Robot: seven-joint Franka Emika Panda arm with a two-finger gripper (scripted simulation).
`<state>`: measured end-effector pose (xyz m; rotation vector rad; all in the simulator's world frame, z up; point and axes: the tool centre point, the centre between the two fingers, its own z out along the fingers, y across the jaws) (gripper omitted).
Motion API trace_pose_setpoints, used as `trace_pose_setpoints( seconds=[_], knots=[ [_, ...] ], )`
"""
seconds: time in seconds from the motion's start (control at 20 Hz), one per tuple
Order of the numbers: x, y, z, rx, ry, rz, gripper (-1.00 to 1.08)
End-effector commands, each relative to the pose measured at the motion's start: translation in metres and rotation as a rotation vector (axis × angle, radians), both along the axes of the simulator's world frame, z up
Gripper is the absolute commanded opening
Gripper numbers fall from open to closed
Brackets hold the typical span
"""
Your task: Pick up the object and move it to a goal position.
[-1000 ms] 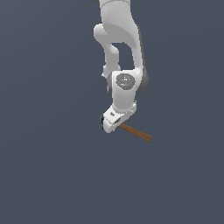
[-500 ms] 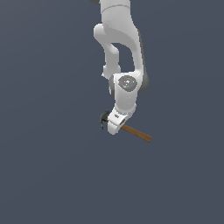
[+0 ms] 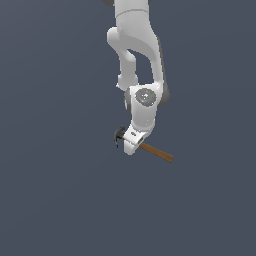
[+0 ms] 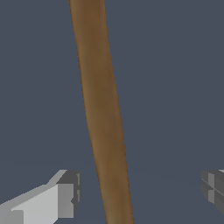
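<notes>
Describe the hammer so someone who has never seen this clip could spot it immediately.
Follow the white arm down the middle of the exterior view to its gripper, low over the plain grey floor. The hammer lies under it. It is the only loose, coloured thing: a straight brown handle running between the open fingers, dark claw head at the other side.

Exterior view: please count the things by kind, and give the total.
Hammer: 1
Robot arm: 1
Pincer: 1, open around the handle
Total: 3
</notes>
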<state>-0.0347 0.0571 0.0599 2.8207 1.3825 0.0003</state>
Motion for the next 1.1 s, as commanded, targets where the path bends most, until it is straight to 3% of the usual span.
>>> trace_pose_setpoints(
  seconds=[0.0, 0.55, 0.6, 1.05],
  knots=[
    [-0.001, 0.0, -0.009, 0.0, 0.001, 0.001, 1.0],
    [0.0, 0.0, -0.043, 0.0, 0.0, 0.005, 1.0],
    [0.0, 0.0, -0.043, 0.0, 0.0, 0.005, -1.0],
    [0.0, 0.0, -0.043, 0.0, 0.0, 0.005, -1.0]
  ],
)
